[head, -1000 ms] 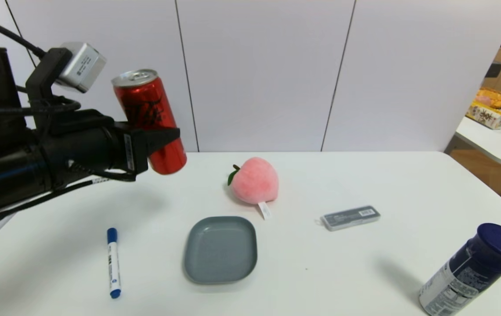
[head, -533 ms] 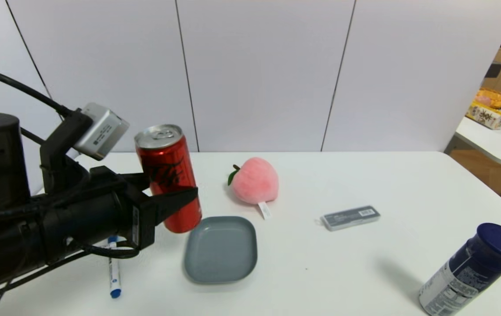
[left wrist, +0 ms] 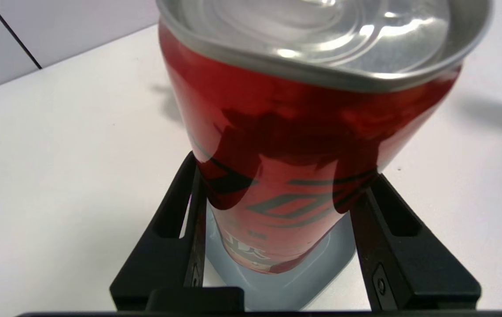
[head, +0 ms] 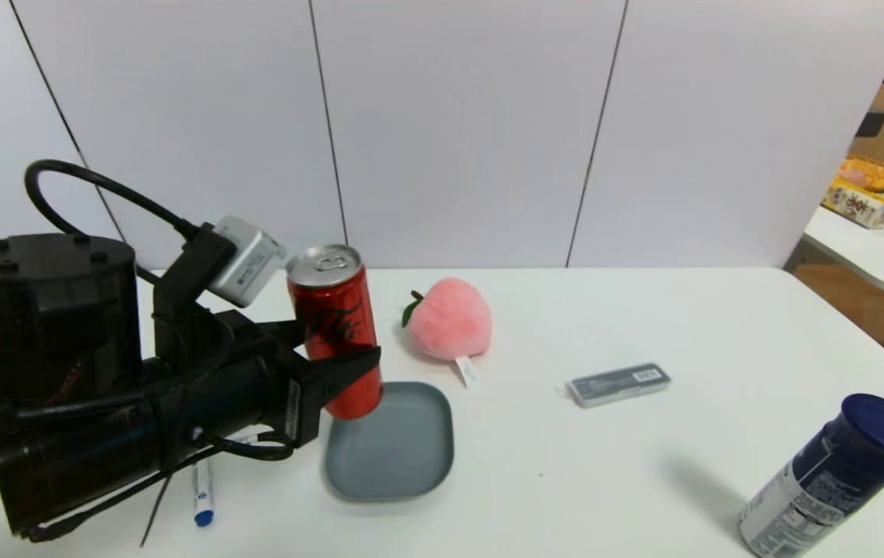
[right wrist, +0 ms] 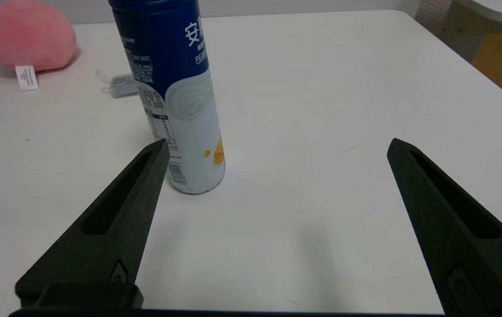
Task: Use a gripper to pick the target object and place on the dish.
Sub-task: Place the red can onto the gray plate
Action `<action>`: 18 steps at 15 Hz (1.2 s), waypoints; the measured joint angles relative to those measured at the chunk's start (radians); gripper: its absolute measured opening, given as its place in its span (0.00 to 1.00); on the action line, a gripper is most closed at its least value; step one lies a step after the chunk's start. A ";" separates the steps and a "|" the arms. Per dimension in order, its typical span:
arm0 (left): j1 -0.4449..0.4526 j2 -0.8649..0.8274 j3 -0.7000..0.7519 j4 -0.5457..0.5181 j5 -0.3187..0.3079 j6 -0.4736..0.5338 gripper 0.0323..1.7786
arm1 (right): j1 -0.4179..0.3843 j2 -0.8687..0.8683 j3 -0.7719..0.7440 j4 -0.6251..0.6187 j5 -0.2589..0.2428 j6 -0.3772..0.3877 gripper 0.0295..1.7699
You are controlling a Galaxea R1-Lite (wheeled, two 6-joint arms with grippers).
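With the dish as the clock's centre and twelve toward the back wall in the head view, one marker (head: 203, 496) lies between eight and nine o'clock, white with a blue end, partly hidden by the left arm. The left pincer (head: 342, 341) is at about eleven o'clock, its two fingers closed on opposite sides of the red can (head: 337, 333), parted only by the can's width. There is one such can, silver top up and leaning slightly, its lower end overlapping the dish's ten-to-eleven o'clock edge in the head view; the left wrist view shows the dish beneath it. The single grey-blue dish (head: 390, 453) rests on the white surface (head: 550, 511). One pink plush peach (head: 451, 319), with one green leaf and a white tag, sits at one o'clock. One small grey rectangular case (head: 618, 385) lies between two and three. At three o'clock, well apart from the dish, stands one dark blue lidded canister (head: 837, 477). The right pincer (right wrist: 278, 143) is over the surface near the canister, its two fingers spread wide and nothing held between them. That makes two pincers, one loaded.
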State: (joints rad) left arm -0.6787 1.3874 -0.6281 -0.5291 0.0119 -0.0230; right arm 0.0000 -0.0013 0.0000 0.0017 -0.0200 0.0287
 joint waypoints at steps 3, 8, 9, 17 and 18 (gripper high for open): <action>-0.005 0.050 0.034 -0.043 0.000 -0.001 0.52 | 0.000 0.000 0.000 0.000 0.000 0.000 0.97; -0.034 0.152 0.041 -0.108 0.000 -0.003 0.52 | 0.000 0.000 0.000 0.000 0.001 0.000 0.97; -0.043 0.173 0.041 -0.126 0.000 -0.005 0.52 | 0.000 0.000 0.000 0.000 0.000 0.000 0.97; -0.059 0.297 0.045 -0.180 0.001 -0.010 0.52 | 0.000 0.000 0.000 0.000 0.000 0.000 0.97; -0.059 0.306 0.045 -0.187 0.001 -0.010 0.52 | 0.000 0.000 0.000 0.000 0.000 0.000 0.97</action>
State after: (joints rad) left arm -0.7379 1.6938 -0.5834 -0.7162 0.0130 -0.0330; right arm 0.0000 -0.0013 0.0000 0.0017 -0.0196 0.0287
